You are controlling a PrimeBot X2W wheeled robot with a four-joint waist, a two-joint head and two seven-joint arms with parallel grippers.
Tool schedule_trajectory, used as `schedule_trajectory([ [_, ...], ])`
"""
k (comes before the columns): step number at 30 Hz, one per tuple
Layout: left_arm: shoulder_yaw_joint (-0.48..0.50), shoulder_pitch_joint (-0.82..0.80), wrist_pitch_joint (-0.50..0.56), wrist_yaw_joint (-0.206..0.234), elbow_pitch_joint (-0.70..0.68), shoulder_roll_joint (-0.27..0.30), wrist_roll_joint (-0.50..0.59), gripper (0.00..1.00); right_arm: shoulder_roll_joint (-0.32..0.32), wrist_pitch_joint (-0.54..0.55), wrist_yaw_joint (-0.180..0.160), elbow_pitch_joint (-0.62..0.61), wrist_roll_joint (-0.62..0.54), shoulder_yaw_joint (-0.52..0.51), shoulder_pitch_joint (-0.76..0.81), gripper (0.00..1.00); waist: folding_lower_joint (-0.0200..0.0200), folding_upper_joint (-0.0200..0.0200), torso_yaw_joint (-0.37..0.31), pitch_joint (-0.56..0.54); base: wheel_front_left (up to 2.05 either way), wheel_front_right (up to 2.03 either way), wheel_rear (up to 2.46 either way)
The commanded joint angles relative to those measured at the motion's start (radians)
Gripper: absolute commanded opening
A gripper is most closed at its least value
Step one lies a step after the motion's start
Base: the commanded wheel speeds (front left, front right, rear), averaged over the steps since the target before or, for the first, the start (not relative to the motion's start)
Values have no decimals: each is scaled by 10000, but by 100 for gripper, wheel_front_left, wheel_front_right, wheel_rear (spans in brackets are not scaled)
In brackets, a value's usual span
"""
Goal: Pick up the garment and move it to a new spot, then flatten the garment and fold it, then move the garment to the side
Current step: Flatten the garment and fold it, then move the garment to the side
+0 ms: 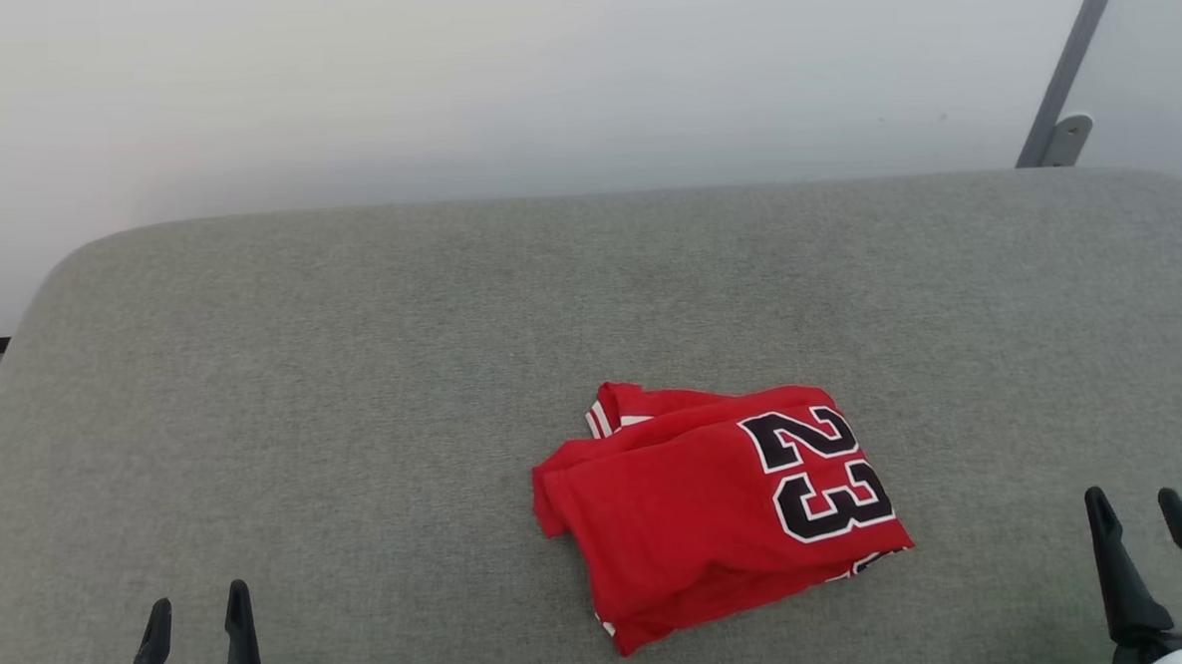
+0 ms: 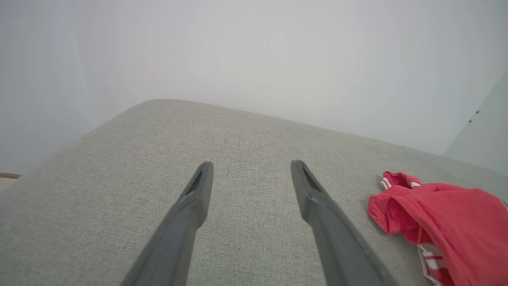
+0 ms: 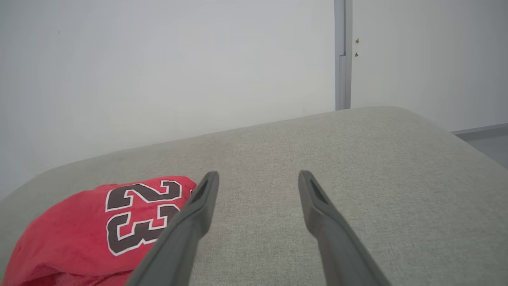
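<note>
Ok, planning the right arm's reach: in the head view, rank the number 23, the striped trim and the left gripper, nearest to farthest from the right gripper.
From the right gripper:
1. number 23, on the garment, its right part
2. striped trim, the garment's far left corner
3. left gripper, lower left

I count one garment (image 1: 698, 497), a single red bundle, carrying one printed number made of two digits. There is one grey padded surface (image 1: 353, 362). I have two grippers, my left gripper (image 1: 198, 597) and my right gripper (image 1: 1133, 495). Each has two dark fingers (image 1: 1120, 568), so four in all. I also count one white wall (image 1: 540, 75), one slanted grey bar (image 1: 1073, 61) and one bracket (image 1: 1066, 139) at its foot.
</note>
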Motion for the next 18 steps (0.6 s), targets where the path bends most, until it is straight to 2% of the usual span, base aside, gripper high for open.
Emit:
schedule_trajectory([
  [1, 7, 127, -48, -30, -60, -30, 39, 100, 133, -47, 0, 53, 10, -104, 123, 100, 0, -1, 82, -42, 0, 0, 0],
  [9, -34, 74, -48, -30, -87, -46, 86, 100, 360, -46, 0, 90, -150, -66, 225, 100, 0, -1, 210, -92, 0, 0, 0],
  [18, -127, -22, -48, -30, -155, -67, 92, 100, 253, -47, 0, -74, 11, 141, 280, 100, 0, -1, 283, -101, 0, 0, 0],
])
